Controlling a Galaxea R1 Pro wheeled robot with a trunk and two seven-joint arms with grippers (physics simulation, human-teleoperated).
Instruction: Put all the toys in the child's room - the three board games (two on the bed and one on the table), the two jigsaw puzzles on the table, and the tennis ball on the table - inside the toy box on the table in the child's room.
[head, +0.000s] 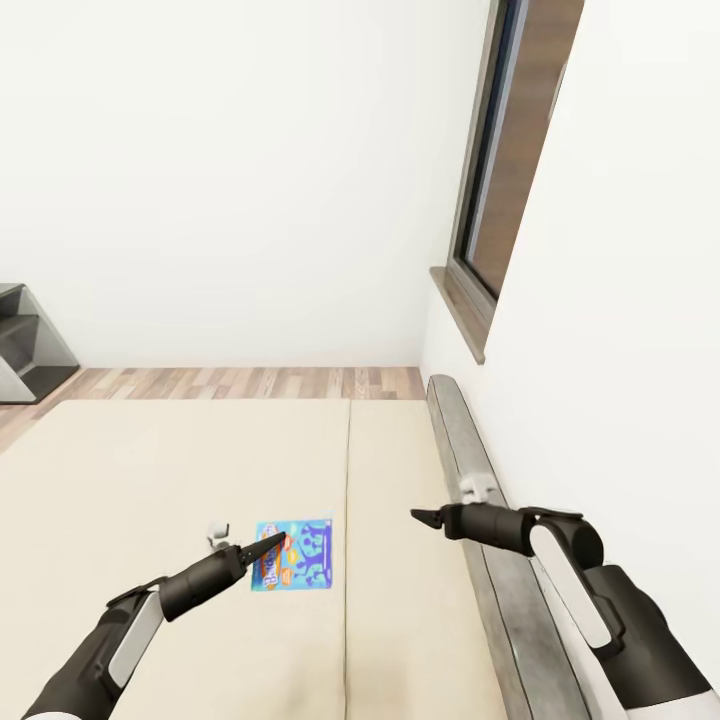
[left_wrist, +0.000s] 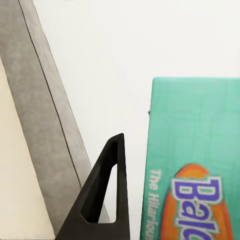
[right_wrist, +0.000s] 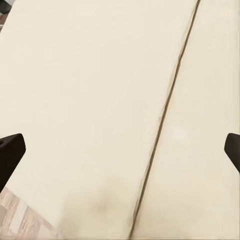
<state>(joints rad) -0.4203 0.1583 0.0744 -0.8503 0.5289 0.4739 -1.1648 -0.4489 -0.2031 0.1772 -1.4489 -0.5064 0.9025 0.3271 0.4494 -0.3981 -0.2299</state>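
Above the bed (head: 150, 480), a beige mattress, I see one board game (head: 300, 555) with a teal edge, an orange logo and blue figures. My left gripper (head: 272, 545) reaches its left edge and looks shut on it. In the left wrist view the board game's lid (left_wrist: 195, 160) stands close up against the white wall, with one dark finger (left_wrist: 107, 195) beside it and the other hidden. To the right, above the mattress (right_wrist: 90, 100), my right gripper (head: 420, 517) hangs open and empty.
A grey headboard (head: 470, 450) runs along the bed's right side against a white wall with a dark-framed window (head: 500, 170). Wood-plank floor (head: 250, 382) shows beyond the bed. A dark stepped piece of furniture (head: 30, 350) stands at the far left.
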